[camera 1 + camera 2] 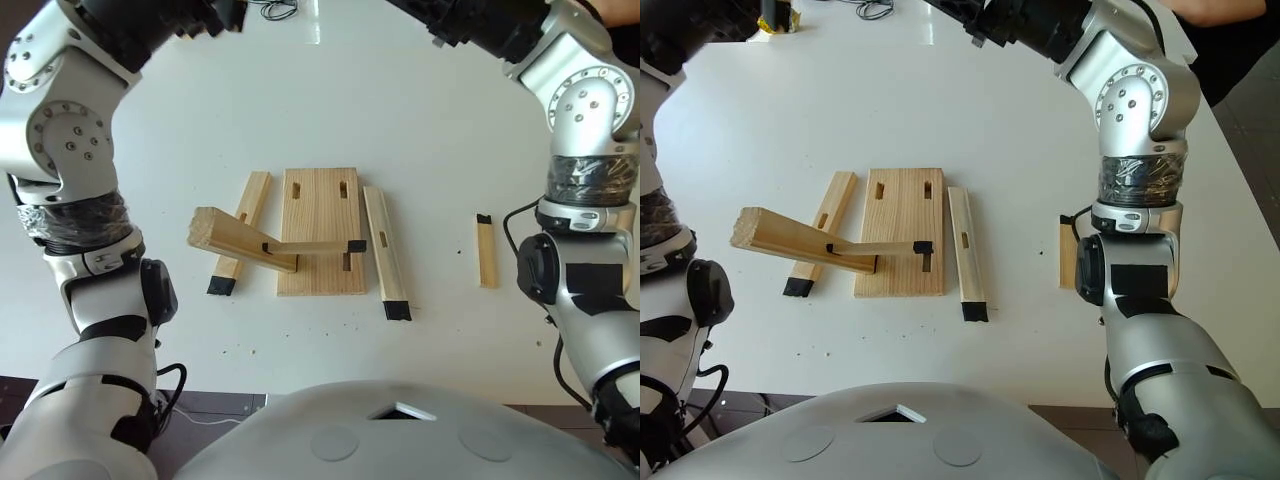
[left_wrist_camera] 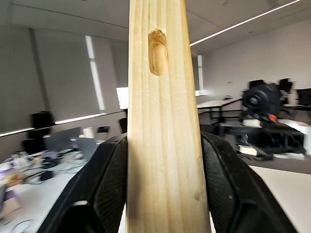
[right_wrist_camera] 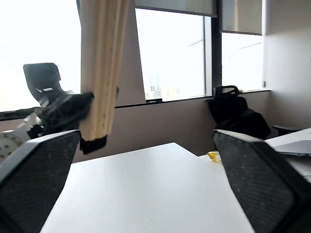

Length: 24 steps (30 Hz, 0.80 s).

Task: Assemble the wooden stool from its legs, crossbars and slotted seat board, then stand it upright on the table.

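Assembly looks to be at an early stage. The left gripper (image 2: 164, 162) is clamped on a slotted leg (image 2: 160, 111) raised off the tabletop (image 1: 420, 130), while the right gripper (image 3: 146, 194) stands wide apart with nothing between its pads. The next move probably calls for passing that leg to the right gripper. A crossbar is already socketed into a thicker leg (image 1: 232, 238) standing up from the seat board's near-left slot. The head views show the layout. The board is flat at mid-frame, one loose leg (image 1: 256, 195) lies just off its left edge and another (image 1: 386, 252) lies just beside its right edge. A short bar (image 1: 486, 252) lies well apart on the right. The wrist views show the grip and the slot's position on the held leg.
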Available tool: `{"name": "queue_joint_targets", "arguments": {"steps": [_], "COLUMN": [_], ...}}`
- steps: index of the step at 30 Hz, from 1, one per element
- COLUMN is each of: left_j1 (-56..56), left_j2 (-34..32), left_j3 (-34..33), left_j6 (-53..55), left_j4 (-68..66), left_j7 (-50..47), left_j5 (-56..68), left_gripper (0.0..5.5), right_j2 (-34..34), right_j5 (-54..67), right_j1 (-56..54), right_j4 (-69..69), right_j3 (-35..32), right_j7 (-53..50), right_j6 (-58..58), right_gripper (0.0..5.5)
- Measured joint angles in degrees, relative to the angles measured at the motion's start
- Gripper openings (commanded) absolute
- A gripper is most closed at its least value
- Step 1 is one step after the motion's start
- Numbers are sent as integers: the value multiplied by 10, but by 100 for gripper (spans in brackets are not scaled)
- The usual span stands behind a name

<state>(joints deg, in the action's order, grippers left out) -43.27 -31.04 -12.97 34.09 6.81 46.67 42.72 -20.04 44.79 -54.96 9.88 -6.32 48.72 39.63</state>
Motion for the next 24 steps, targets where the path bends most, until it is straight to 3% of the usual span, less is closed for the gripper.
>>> {"name": "queue_joint_targets", "arguments": {"steps": [9,24], "left_j1": [66,105], "left_j2": [-27,-44], "left_j3": [11,33], "left_j6": [24,24], "left_j4": [66,83], "left_j7": [144,175], "left_j5": [90,89], "left_gripper": [206,206], "right_j2": [-35,-77], "right_j5": [101,135], "right_j1": [-24,-16], "right_j4": [-10,-74], "right_j3": [-36,-35], "right_j7": [94,142], "right_j6": [102,148], "right_gripper": [498,498]}}
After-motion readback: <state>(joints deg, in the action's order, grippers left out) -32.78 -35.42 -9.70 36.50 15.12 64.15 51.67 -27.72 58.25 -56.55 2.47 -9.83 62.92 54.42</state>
